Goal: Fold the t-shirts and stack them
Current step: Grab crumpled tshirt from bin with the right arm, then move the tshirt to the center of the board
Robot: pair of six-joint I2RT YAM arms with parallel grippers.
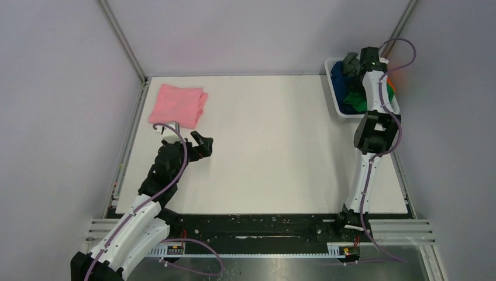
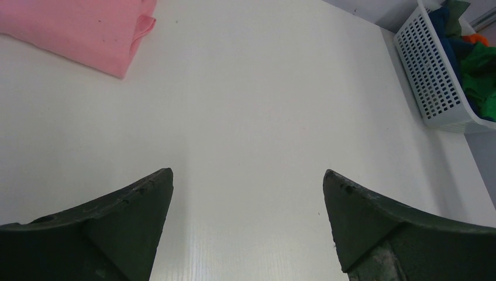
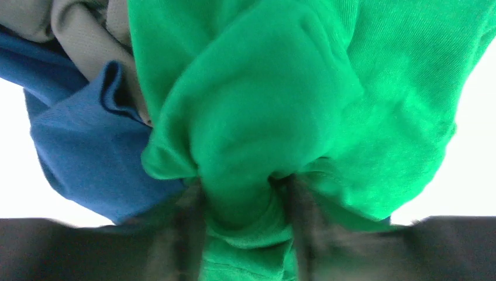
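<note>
Over at the far right corner, the right fingers (image 3: pixel 184 240) are down in the white basket (image 2: pixel 433 76), pressed in on either side of a raised bunch of the green t-shirt (image 3: pixel 263 105). The cloth puckers between them, so they look to have a real pinch of it. The dark blue t-shirt (image 3: pixel 82 146) and the grey t-shirt (image 3: pixel 88 29) lie crumpled right against the green one, and the orange t-shirt (image 2: pixel 476 40) shows at the basket's right side.

The shirt is light, limp and not at all fragile, but I'd expect it to sag and trail when lifted and maybe drag a neighbour up with it. A hold nearer a shoulder or hem would likely let it hang flatter.

The left fingers (image 2: pixel 117 228) stand spread wide with nothing in them, above the bare counter (image 1: pixel 269 146) near the pink t-shirt (image 1: pixel 177 104), which lies folded at the far left.
</note>
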